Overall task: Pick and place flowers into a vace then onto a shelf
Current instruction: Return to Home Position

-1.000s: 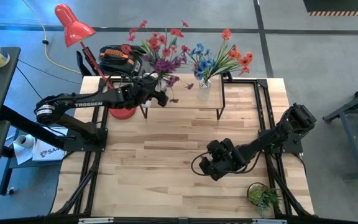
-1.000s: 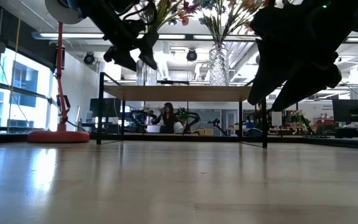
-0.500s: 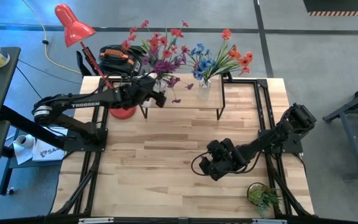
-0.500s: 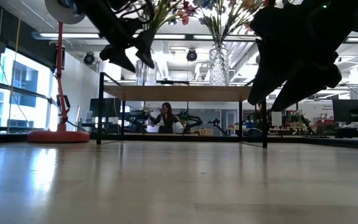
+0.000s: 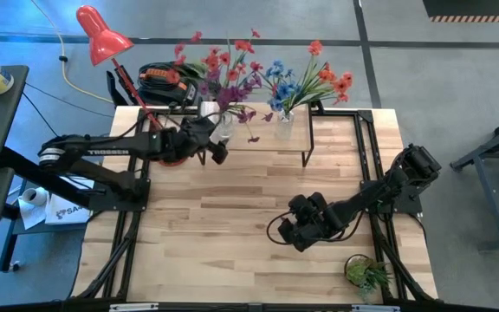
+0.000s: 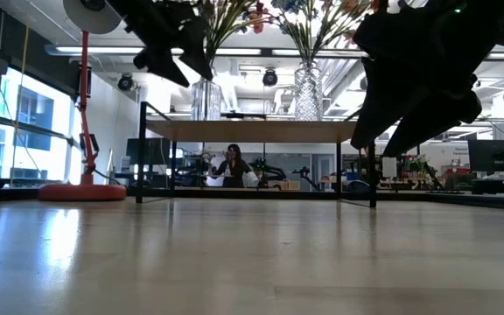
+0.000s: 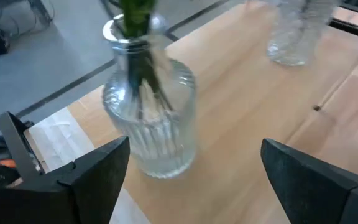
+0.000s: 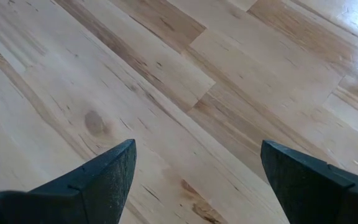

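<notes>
The flowers stand in two clear glass vases on the shelf (image 5: 262, 143). The left vase (image 5: 223, 124) (image 6: 206, 98) holds red and purple sprays, and the right vase (image 5: 284, 121) (image 6: 307, 92) holds blue and orange ones. Both rest by their bases on the plank top (image 6: 252, 131). My left gripper (image 5: 217, 149) (image 6: 178, 70) is open just left of the left vase. In its wrist view, the gripper (image 7: 191, 180) has a finger on either side of the vase (image 7: 151, 124), clear of the glass. My right gripper (image 5: 286, 232) (image 8: 194, 180) hovers open over the bare table.
A red desk lamp (image 5: 102, 35) has its base (image 5: 170, 158) under my left arm. A small leafy plant (image 5: 369, 276) sits at the table's near right corner. An orange and black tool (image 5: 165, 82) lies behind the shelf. A person (image 6: 234, 166) shows in the room beyond.
My left gripper has drawn back from the left vase toward the table's near edge, and it now stands clear of the glass. The vase stays upright on the shelf. My right arm has kept still.
</notes>
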Robot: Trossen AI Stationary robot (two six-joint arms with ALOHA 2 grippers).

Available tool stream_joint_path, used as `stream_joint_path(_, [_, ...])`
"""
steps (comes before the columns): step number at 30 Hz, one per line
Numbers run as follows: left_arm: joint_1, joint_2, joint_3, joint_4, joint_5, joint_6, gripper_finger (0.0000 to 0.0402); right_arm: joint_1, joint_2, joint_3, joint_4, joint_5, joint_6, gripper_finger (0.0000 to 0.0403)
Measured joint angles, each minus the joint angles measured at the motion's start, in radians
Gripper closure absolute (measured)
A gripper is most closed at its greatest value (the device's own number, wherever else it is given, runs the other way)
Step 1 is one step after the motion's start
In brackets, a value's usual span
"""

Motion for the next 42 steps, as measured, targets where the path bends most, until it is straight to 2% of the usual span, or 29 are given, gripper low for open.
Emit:
stream_joint_path(5, [-0.060, -0.014, 0.000, -0.037, -0.085, 0.001, 0.0003, 0.000, 0.000, 0.000, -0.003, 0.000, 0.000, 0.0069])
stream_joint_path(16, [-0.097, -0.093, 0.000, -0.186, -0.144, -0.127, 0.0004, 0.000, 0.000, 0.000, -0.007, -0.023, -0.005, 0.0069])
stream_joint_path(26, [-0.214, -0.217, 0.001, -0.257, -0.117, -0.141, 0.0005, -0.019, 0.000, 0.000, -0.021, -0.019, -0.027, 0.0069])
stream_joint_path(30, [-0.287, -0.228, 0.001, -0.354, -0.086, -0.227, 0.0005, -0.020, 0.000, 0.000, -0.017, -0.014, -0.035, 0.0069])
stream_joint_path(34, [-0.344, -0.228, 0.000, -0.456, -0.122, -0.345, 0.0005, -0.020, 0.000, 0.000, -0.017, 0.012, -0.035, 0.0069])
stream_joint_path(37, [-0.371, -0.227, 0.000, -0.501, -0.148, -0.410, 0.0005, -0.023, 0.000, 0.000, -0.017, 0.030, -0.051, 0.0069])
stream_joint_path(42, [-0.424, -0.227, 0.000, -0.543, -0.126, -0.492, 0.0005, -0.034, 0.000, 0.000, -0.016, 0.025, -0.071, 0.0069])
